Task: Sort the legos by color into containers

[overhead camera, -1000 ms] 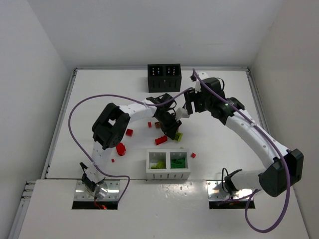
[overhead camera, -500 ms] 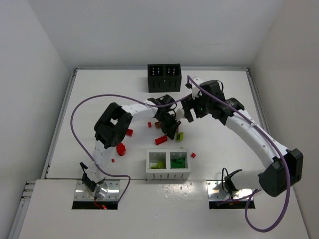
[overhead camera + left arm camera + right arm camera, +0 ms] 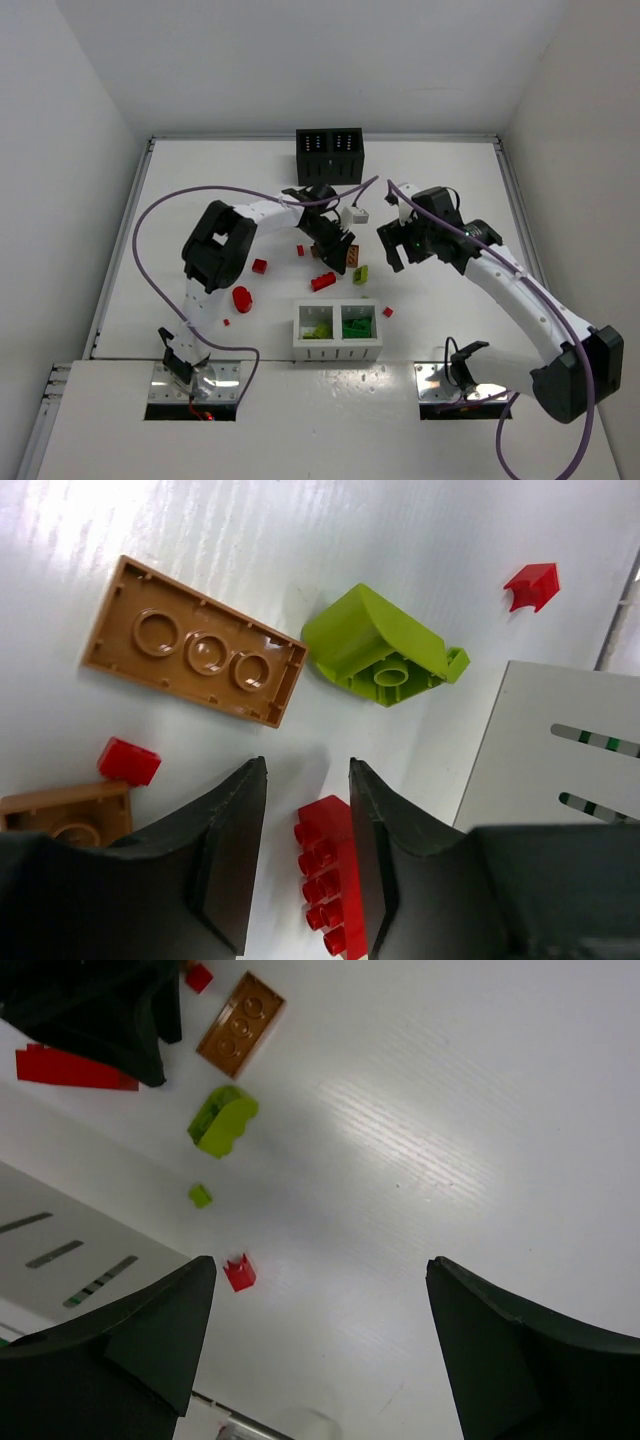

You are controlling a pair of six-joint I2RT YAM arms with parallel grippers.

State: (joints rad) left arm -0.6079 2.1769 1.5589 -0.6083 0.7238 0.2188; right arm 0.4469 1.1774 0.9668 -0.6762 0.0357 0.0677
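My left gripper [image 3: 338, 260] is low over the table behind the white box [image 3: 339, 346]. In the left wrist view its jaws [image 3: 305, 780] stand apart around a red brick [image 3: 335, 880] that lies on the table; the right finger touches it, the left finger does not. An orange-brown brick [image 3: 195, 652] and a lime brick [image 3: 385, 650] lie just beyond. My right gripper [image 3: 395, 250] is wide open and empty [image 3: 318, 1262], above bare table right of the lime brick [image 3: 360, 274]. The black box [image 3: 328, 155] stands at the back.
Other red bricks lie at the left [image 3: 260, 266], [image 3: 242, 298]. A small red piece [image 3: 388, 312] sits by the white box's right corner and shows in the right wrist view [image 3: 239, 1273], near a tiny lime piece [image 3: 200, 1195]. The white box holds green bricks.
My right gripper has pulled away from the left gripper, moving right and toward the near side. My left gripper has shifted slightly and stays low over the red brick.
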